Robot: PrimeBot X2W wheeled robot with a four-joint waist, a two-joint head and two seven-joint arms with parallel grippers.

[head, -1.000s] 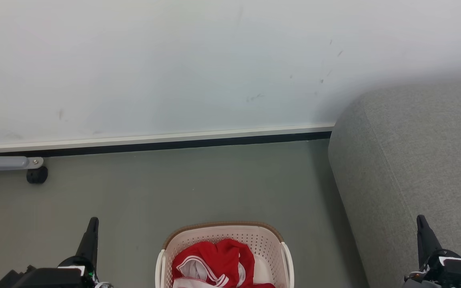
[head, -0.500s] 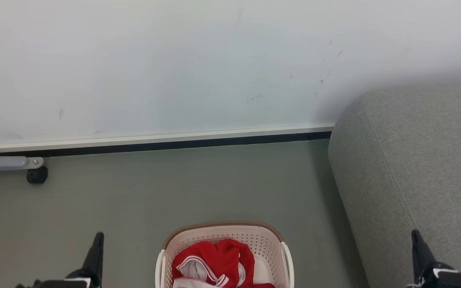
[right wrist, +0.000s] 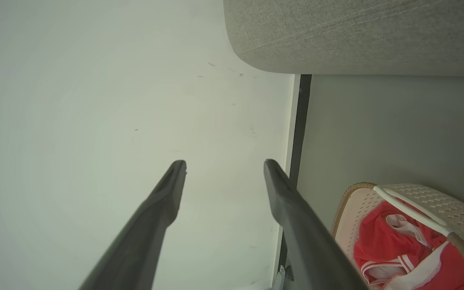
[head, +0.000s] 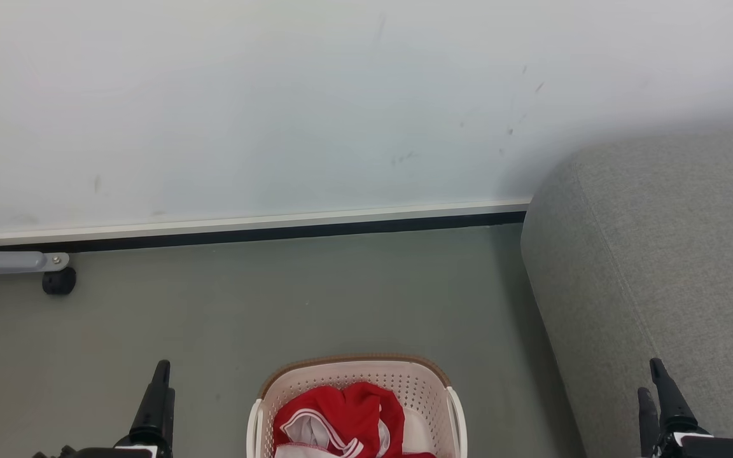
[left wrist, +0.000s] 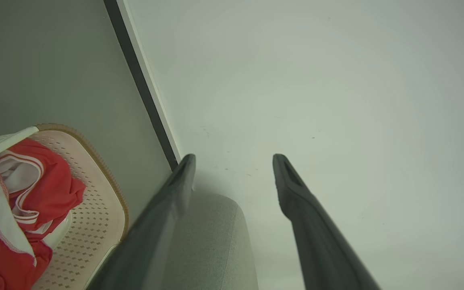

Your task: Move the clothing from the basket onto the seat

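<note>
At the lower left of the head view, the left pincer (head: pixel 161 369) points up the frame above the grey floor (head: pixel 315 292), well apart from the basket (head: pixel 354 359). Its wrist view shows the two dark fingers (left wrist: pixel 316 241) spread wide, with pale wall (head: pixel 277 95) visible between them and nothing held.

At the lower right of the head view, the right pincer (head: pixel 649 376) stands against the near side of the seat (head: pixel 672 254). Its wrist view shows both fingers set wide apart, and they grip nothing.

The basket sits on the floor at the bottom centre of the head view, between the two pincers and cut off by the lower edge. The clothing (head: pixel 347 410) lies bunched inside the basket, red with white striped trim, and touches neither pincer.

The seat occupies the right side of the frame, with its rounded corner close to the wall. A strip of floor separates it from the basket.

A white skirting (head: pixel 245 222) with a dark line under it runs across mid-frame. At the left edge, a grey leg (head: pixel 4 261) ends in a black castor (head: pixel 59 280).
</note>
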